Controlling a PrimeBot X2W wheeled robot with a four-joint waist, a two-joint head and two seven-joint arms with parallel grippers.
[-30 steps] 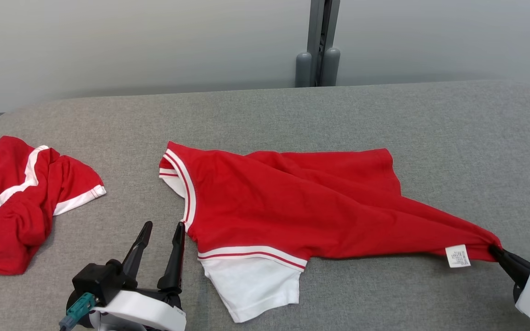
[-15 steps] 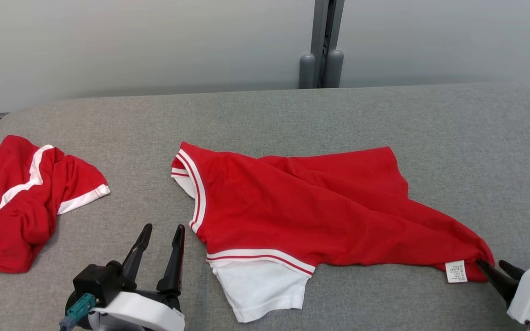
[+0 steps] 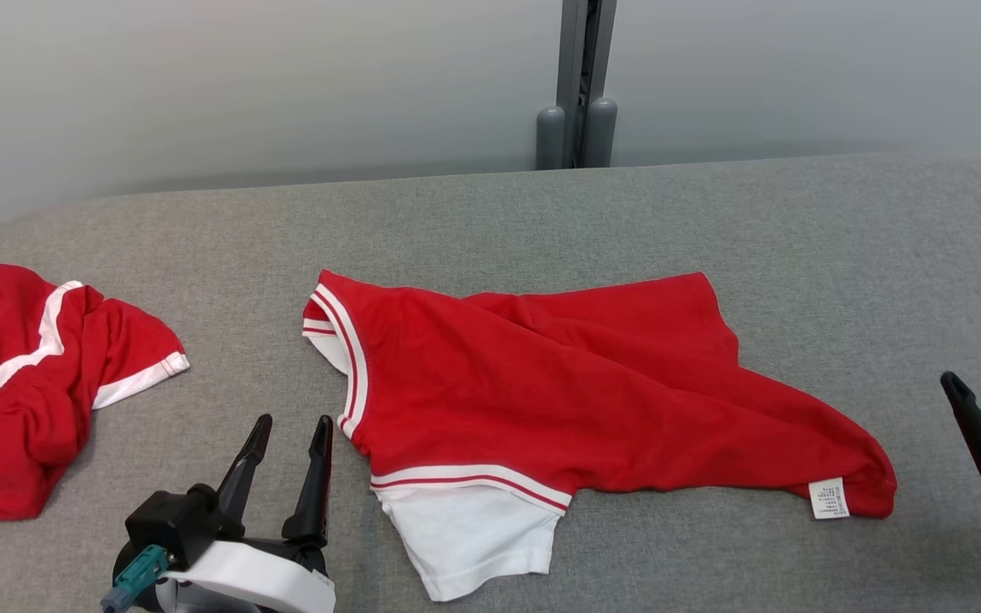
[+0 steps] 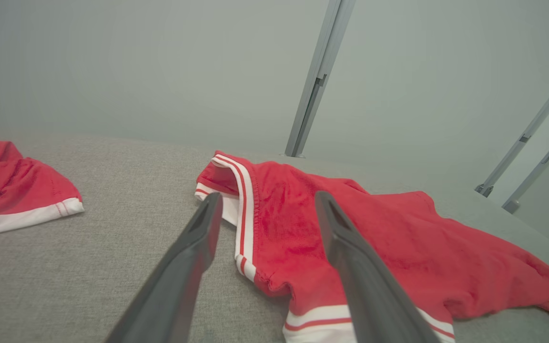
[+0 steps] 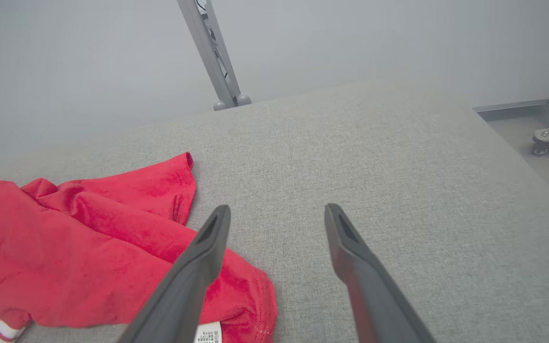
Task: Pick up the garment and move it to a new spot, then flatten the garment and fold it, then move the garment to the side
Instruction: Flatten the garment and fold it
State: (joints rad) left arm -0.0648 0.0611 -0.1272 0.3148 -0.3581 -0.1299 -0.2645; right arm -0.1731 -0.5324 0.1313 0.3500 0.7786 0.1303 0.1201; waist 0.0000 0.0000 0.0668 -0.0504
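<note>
Garment (image 3: pixel 559 400): red shirt with white trim, spread but wrinkled, mid-worktop (image 3: pixel 490 213). Collar (image 3: pixel 352 358) toward left, labelled (image 3: pixel 828 499) hem corner toward right.
Left tool (image 3: pixel 293 421): low at near edge, fingers pointing up, jaws apart, empty, just beside collar.
Right tool (image 3: pixel 978 380): far right, jaws apart, empty, clear of hem corner.
Second red garment (image 3: pixel 22 400): crumpled, far left.

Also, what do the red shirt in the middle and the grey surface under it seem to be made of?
Red shirt: soft knit fabric, perhaps cotton, matte; it lies in loose folds. Grey surface: woven upholstery cloth, matte, with a fine speckled weave; perhaps padded, given its rounded edges.
</note>
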